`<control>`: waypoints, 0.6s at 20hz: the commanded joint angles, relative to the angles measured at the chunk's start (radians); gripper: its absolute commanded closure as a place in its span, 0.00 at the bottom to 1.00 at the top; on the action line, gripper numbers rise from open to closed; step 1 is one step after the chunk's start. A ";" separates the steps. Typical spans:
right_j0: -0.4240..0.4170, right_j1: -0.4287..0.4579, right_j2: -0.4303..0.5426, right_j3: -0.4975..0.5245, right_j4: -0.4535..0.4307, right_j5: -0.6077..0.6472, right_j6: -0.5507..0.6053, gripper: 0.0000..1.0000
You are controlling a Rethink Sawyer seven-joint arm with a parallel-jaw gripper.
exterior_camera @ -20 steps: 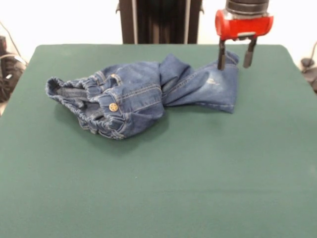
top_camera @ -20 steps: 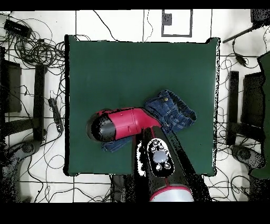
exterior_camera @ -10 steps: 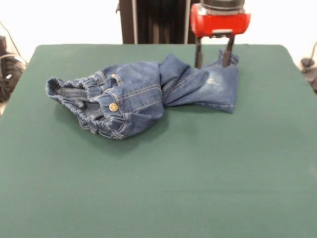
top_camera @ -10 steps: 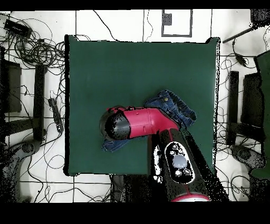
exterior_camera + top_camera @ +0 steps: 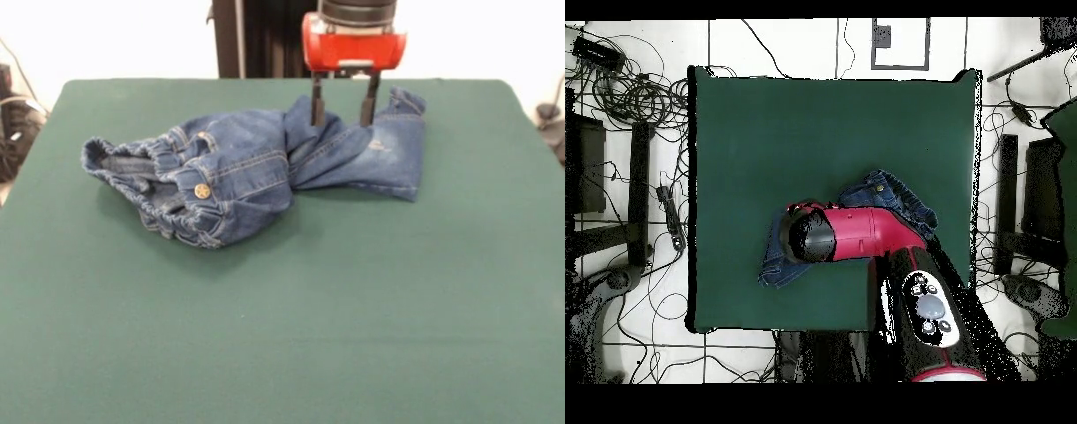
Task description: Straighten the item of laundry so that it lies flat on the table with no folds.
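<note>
One pair of jeans lies on one green table. One metal button shows on the waistband. One red and black arm reaches over the table, carrying one gripper with two dark fingers.

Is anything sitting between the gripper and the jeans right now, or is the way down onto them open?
Nothing visible stands in the way. The gripper hangs open directly over the folded leg part of the jeans, its fingertips well above the denim. Only the jeans lie on the table; the overhead view shows the arm above the same spot.
</note>
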 commanded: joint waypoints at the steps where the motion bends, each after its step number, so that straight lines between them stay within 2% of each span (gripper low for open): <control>1: 0.039 0.123 0.002 -0.014 -0.015 -0.106 0.134 0.00; 12: 0.054 0.135 0.007 -0.020 0.003 -0.109 0.126 0.00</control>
